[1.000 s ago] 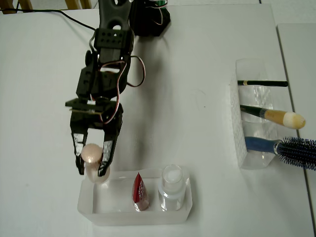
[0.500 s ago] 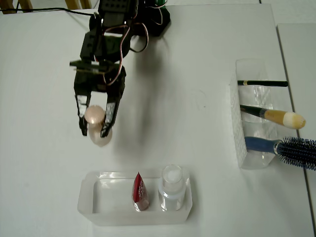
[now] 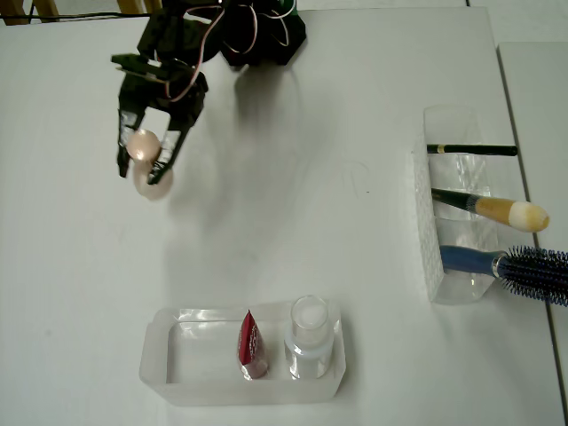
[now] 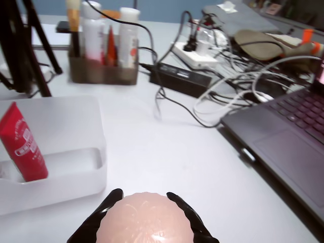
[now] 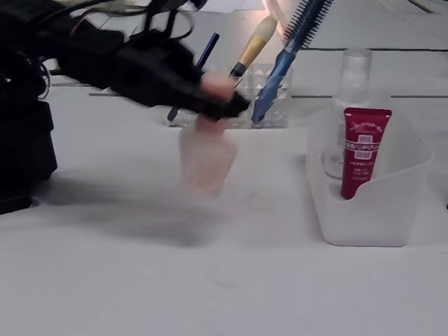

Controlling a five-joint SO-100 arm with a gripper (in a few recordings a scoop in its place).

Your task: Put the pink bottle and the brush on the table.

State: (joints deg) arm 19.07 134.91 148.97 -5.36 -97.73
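My gripper (image 3: pixel 138 165) is shut on the cap of the pink bottle (image 3: pixel 151 183) over the far left part of the white table (image 3: pixel 293 231), near the arm's base. In the fixed view the pink bottle (image 5: pixel 206 159) hangs upright and blurred, a little above its shadow, under the gripper (image 5: pixel 222 98). The wrist view has the round pink cap (image 4: pixel 144 220) between the two black fingers (image 4: pixel 97 221). The brush (image 3: pixel 497 210), with a dark handle and a cream tip, lies across the clear holder (image 3: pixel 429 232) at the right. In the fixed view the brush (image 5: pixel 253 43) leans at the back.
A frosted tray (image 3: pixel 177 377) near the front edge holds a red tube (image 3: pixel 251 344) and a clear white-capped bottle (image 3: pixel 310 337). The clear holder also carries a thin dark pencil (image 3: pixel 470 150) and a blue hairbrush (image 3: pixel 515 264). Cables and a laptop (image 4: pixel 283 147) lie on the table.
The gripper has carried the pink bottle from the tray's left end and back toward the arm's base, across the left side of the table.
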